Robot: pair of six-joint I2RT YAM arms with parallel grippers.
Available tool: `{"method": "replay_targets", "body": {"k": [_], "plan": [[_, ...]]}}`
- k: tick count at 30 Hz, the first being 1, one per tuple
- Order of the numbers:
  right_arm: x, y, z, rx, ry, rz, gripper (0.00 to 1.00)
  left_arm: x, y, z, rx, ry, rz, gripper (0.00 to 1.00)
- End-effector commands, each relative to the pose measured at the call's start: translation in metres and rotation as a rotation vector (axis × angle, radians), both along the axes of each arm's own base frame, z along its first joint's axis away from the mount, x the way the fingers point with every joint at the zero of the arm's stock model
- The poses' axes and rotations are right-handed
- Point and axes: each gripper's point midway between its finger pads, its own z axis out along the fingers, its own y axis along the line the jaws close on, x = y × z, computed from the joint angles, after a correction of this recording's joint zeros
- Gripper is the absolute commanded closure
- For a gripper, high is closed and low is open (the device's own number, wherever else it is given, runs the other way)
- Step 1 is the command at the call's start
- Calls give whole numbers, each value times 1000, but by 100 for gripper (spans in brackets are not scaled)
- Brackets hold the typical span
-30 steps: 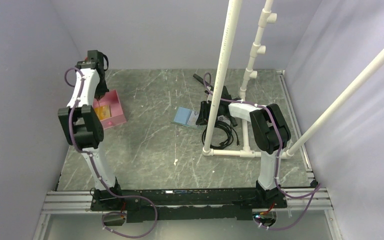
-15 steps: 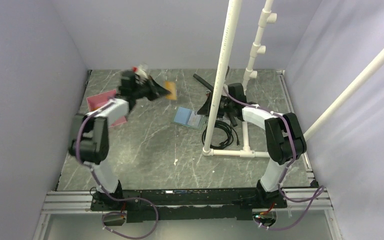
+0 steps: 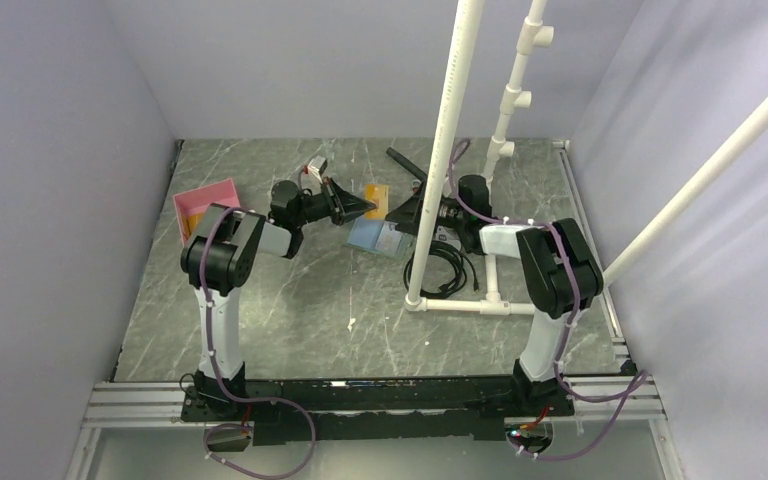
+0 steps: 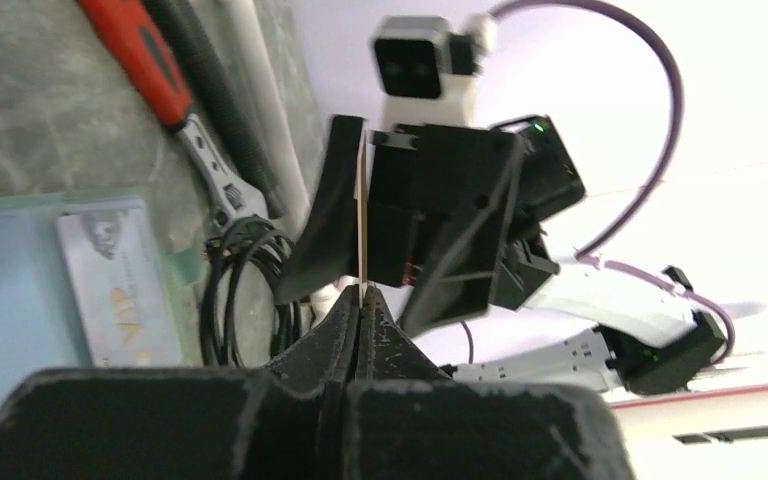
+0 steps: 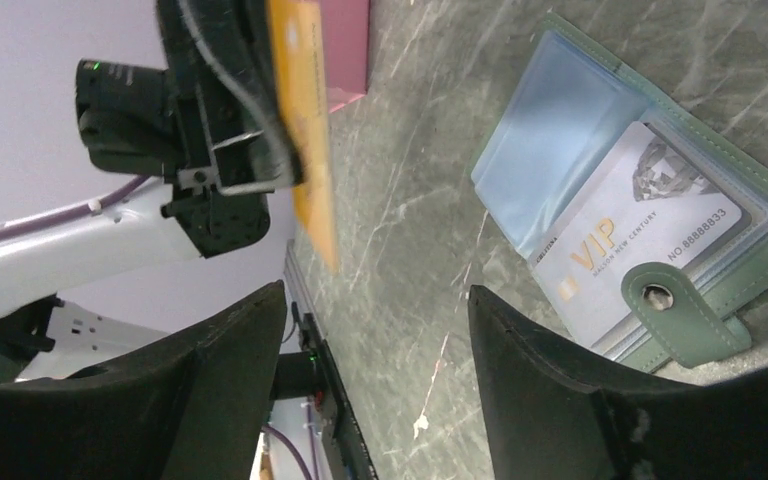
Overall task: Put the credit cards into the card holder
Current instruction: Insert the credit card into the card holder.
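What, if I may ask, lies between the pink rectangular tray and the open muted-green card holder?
The left gripper, shut on a thin orange card, seen in the top view.

From above, the white pipe (image 3: 438,180) crosses in front of the right end effector (image 3: 412,212), so its jaws are hard to read there. The pipe also passes just to the right of the card holder (image 3: 365,232). The left arm hides the near right corner of the pink tray (image 3: 203,199).

In the left wrist view the orange card (image 4: 362,215) shows edge-on only, its lower end buried in the left end effector (image 4: 360,302). The card holder runs off the left edge, and the red-handled wrench (image 4: 135,45) is cut by the top.

In the right wrist view the orange card is smeared by blur, and the tray is cropped at the top.
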Motion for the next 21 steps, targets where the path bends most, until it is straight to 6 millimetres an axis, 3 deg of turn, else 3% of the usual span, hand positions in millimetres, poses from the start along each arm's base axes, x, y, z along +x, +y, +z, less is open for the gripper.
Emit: {"method": "replay_targets", "body": {"k": [1, 7, 10, 13, 15, 18, 20, 21], "plan": [[11, 5, 13, 87, -11, 6, 34, -24, -13, 21, -66, -90, -105, 100], [18, 3, 23, 185, -3, -2, 51, -36, -20, 14, -71, -72, -172, 100], [22, 1, 23, 194, -7, -7, 71, -41, -21, 10, -62, -56, -197, 100], [22, 1, 27, 214, -22, 4, 83, -44, -23, 7, -54, -42, -218, 100], [21, 1, 28, 230, -24, 10, 98, -45, -26, 6, -44, -34, -235, 100], [20, 1, 21, 230, -4, 15, 100, -42, -26, -2, -3, 8, -246, 100], [19, -1, 10, 201, 30, 3, 100, -38, -22, -16, 62, 86, -229, 75], [19, -2, 3, 176, 50, -5, 100, -36, -17, -23, 106, 111, -209, 68]]}}
